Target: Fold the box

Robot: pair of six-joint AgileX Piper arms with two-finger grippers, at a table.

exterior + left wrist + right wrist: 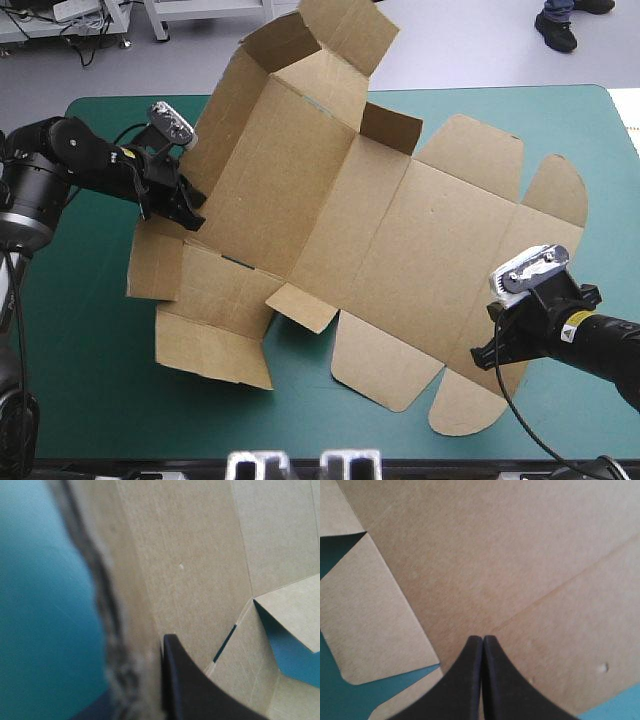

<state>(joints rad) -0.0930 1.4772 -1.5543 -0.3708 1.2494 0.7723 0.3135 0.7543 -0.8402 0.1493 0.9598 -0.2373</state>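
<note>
**Table**, teal-green cover point(80, 350): carries only part of the sheet; bare cloth shows behind both claws.

**Box** point(420, 230): brown board, largely flat, spanning from the left gripper point(188, 208) to the right gripper point(488, 352). The lid and rounded flaps lie flat ahead of the right one. The wall panel point(265, 150) ahead of the left one stands raised.

**Left gripper**: clenched on the raised panel's edge, with board beside its one visible finger point(185, 685). Judged to be lifting and turning the box.

**Right gripper**: fingers closed to a point with nothing between them, over the flat board's near edge. Hovering above the sheet, not pinning it.
</note>
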